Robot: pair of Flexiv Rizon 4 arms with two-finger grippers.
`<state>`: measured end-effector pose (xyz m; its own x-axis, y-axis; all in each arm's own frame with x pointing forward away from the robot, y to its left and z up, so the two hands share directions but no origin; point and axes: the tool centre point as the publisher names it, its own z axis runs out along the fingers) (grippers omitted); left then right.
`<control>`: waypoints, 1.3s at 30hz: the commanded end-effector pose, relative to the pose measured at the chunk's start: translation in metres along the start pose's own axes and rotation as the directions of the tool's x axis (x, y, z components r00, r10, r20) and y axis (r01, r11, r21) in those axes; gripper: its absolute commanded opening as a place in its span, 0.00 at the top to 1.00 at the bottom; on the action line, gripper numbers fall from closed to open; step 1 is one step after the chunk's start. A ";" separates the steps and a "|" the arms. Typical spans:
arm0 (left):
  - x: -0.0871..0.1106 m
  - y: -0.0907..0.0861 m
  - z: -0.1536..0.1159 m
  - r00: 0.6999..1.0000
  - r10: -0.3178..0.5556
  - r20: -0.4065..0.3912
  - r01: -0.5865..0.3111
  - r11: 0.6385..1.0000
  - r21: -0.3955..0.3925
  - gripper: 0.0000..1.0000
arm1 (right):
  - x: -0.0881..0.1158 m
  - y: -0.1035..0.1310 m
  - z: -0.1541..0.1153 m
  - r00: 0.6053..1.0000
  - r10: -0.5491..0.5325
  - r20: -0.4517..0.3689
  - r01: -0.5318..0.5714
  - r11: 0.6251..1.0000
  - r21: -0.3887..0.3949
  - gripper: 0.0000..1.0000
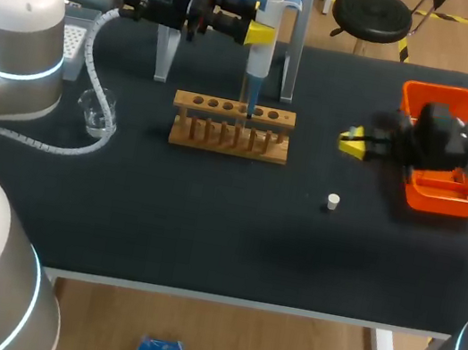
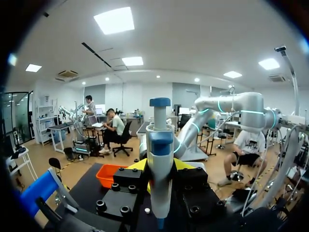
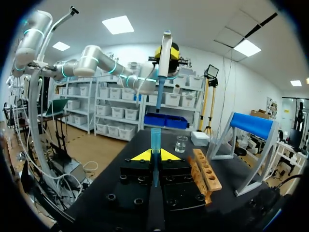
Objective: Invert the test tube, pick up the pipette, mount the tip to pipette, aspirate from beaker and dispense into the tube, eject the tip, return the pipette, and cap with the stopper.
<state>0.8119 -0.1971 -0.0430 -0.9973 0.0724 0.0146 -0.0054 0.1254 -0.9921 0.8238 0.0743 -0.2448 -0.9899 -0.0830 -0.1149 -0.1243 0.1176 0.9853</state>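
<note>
Left gripper [image 1: 260, 34], held level, clamps upright pipette [image 1: 261, 60] over rack [image 1: 234, 111]; right gripper [image 1: 353, 143], also level, grips blue pipette tip [image 3: 155, 140]

Left wrist view: pipette [image 2: 160, 159] lower end cut off by frame edge; left hand [image 2: 160, 165] fingers partly hidden behind it. Right wrist view: pipette tip's lower part visible between right hand [image 3: 155, 155] blocks. Head view: orange bin [image 1: 439, 93] part-hidden behind right hand.

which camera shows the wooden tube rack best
The head view: the wooden rack shows whole from above, its row of holes plain. The right wrist view shows it foreshortened, beside the right gripper. The left wrist view does not show it.
</note>
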 end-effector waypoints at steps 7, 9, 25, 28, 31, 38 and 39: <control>0.001 0.000 0.000 1.000 0.001 0.004 -0.001 1.000 0.002 1.00 | -0.010 -0.006 0.050 0.998 -0.057 0.018 0.054 0.987 0.151 1.00; 0.001 0.000 0.000 1.000 0.001 0.004 -0.001 1.000 0.002 1.00 | -0.010 -0.007 0.057 0.996 -0.092 0.021 0.086 0.979 0.186 1.00; 0.001 0.000 0.000 1.000 0.001 0.004 -0.001 1.000 0.002 1.00 | -0.007 -0.002 0.100 0.988 -0.148 0.036 0.138 0.971 0.197 1.00; 0.001 0.000 0.000 1.000 0.001 0.004 -0.001 1.000 0.002 1.00 | -0.010 0.002 0.108 0.985 -0.164 0.047 0.153 0.970 0.188 1.00; 0.001 0.000 0.000 1.000 0.001 0.004 -0.001 1.000 0.002 1.00 | -0.013 0.005 0.115 0.982 -0.180 0.048 0.168 0.968 0.188 1.00; 0.001 0.000 0.000 1.000 0.001 0.004 -0.001 1.000 0.002 1.00 | -0.013 0.010 0.128 0.977 -0.208 0.047 0.197 0.965 0.175 1.00; 0.001 0.000 0.000 1.000 0.001 0.004 -0.001 1.000 0.002 1.00 | -0.014 0.010 0.129 0.976 -0.212 0.051 0.201 0.965 0.166 1.00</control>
<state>0.8119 -0.1969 -0.0430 -0.9973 0.0725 0.0147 -0.0055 0.1262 -0.9920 0.8263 0.1988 -0.2468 -0.9446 -0.0641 -0.3218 -0.3268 0.2700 0.9057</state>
